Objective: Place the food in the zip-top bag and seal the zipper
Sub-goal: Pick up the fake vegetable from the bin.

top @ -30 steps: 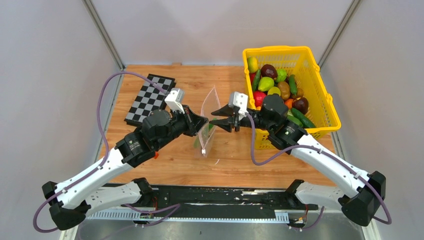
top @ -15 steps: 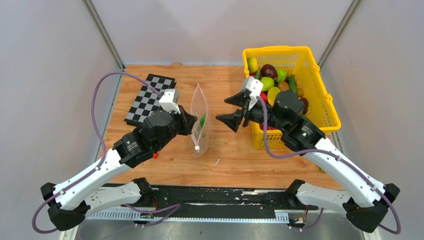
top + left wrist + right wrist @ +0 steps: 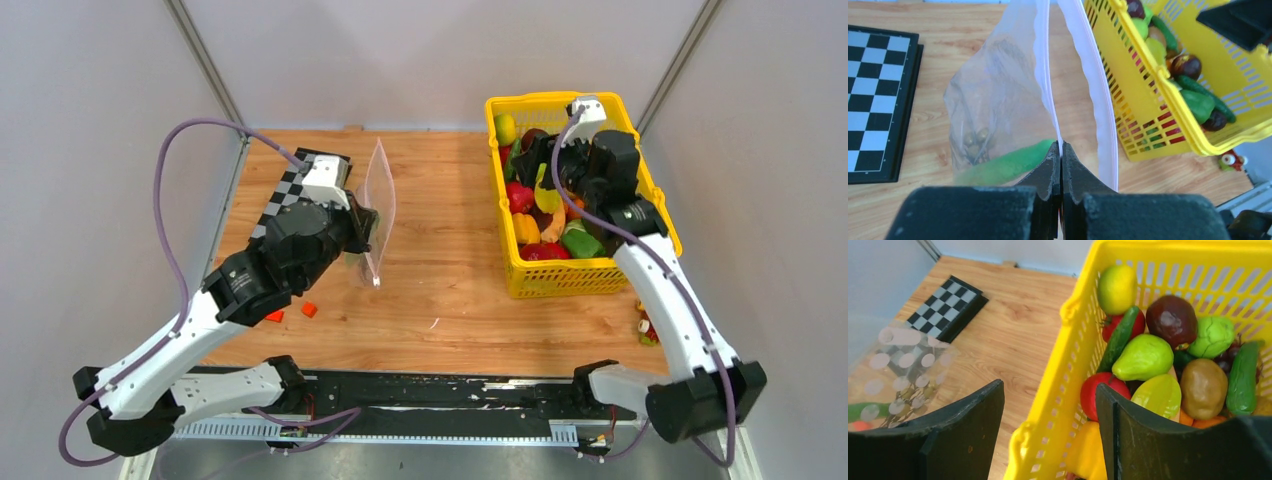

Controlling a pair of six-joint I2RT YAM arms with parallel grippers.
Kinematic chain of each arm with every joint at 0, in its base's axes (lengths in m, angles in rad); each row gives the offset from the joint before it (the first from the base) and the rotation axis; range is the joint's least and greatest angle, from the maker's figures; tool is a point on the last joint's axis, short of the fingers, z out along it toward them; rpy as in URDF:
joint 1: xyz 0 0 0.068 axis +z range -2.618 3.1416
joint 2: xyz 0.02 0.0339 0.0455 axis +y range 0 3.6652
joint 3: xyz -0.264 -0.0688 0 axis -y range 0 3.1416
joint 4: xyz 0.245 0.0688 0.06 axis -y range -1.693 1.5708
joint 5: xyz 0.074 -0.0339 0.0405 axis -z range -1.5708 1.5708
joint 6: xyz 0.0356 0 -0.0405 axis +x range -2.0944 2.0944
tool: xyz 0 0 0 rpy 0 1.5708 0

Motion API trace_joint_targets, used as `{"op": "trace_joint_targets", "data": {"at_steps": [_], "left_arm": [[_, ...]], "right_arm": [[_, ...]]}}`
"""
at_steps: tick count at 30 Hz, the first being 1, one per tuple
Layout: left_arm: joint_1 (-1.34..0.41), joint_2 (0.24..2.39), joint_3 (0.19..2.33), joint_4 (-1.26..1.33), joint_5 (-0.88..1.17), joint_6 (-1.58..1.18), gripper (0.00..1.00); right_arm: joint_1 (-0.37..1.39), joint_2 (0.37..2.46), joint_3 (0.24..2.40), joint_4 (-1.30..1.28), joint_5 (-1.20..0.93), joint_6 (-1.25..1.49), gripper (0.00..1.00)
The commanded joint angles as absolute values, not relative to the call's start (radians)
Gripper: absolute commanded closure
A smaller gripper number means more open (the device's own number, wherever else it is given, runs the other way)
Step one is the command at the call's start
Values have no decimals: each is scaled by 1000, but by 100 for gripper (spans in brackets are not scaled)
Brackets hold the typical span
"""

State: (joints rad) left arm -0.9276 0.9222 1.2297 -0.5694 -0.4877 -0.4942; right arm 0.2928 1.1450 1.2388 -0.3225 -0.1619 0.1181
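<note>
The left gripper [image 3: 1061, 150] was closed tight, its jaws pinched on the near lip of the zip-top bag [image 3: 993, 100] right at the zipper [image 3: 1045, 75]. In the top view the left gripper [image 3: 365, 225] held the zip-top bag [image 3: 377, 205] upright and edge-on above the table [image 3: 450, 290], just right of the chessboard [image 3: 285, 190]. The mouth stood parted, with the two pale strips spread apart, and only one of them was clamped. A long green piece [image 3: 1008, 165] lay low in the bag, close to the jaws. Beside it sat a small brownish cluster [image 3: 975, 140], too blurred through the plastic to identify.

The right gripper [image 3: 1048, 390] was spread wide and had nothing between its fingers. From above, the right gripper [image 3: 545, 160] hung over the rear left part of the yellow basket [image 3: 545, 100], well apart from the bag. Its wrist camera looked down past the basket's left wall onto the rest of the food. A green pear [image 3: 1144, 357] lay in the middle, a red apple [image 3: 1100, 392] just below it and a dark purple fruit [image 3: 1173, 315] above it. A cucumber [image 3: 1120, 337] leaned along the wall.

Two orange-red blocks [image 3: 309, 310] lay on the table near the left arm's forearm.
</note>
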Motion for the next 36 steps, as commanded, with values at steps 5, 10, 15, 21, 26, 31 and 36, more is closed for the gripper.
{"op": "trace_joint_targets", "data": {"at_steps": [5, 10, 15, 21, 26, 31, 36], "left_arm": [[-928, 1048, 1175, -577, -388, -493, 100], [-928, 1080, 1142, -528, -343, -512, 100], [-928, 1082, 1109, -490, -342, -518, 100], [-928, 1089, 1103, -473, -335, -517, 100], [-928, 1101, 1108, -465, -315, -518, 100], [-928, 1104, 1108, -459, -309, -520, 100], [-928, 1109, 1114, -462, -305, -523, 100]], "right_arm": [[167, 1399, 1389, -358, -314, 195, 34], [145, 1547, 1531, -444, -242, 170, 36], [113, 1667, 1631, -451, -367, 164, 36], [115, 1803, 1703, -454, -417, 148, 38], [114, 1885, 1776, -532, -334, 84, 43], [114, 1919, 1781, -495, -276, 25, 45], [112, 1993, 1838, -477, -284, -11, 47]]}}
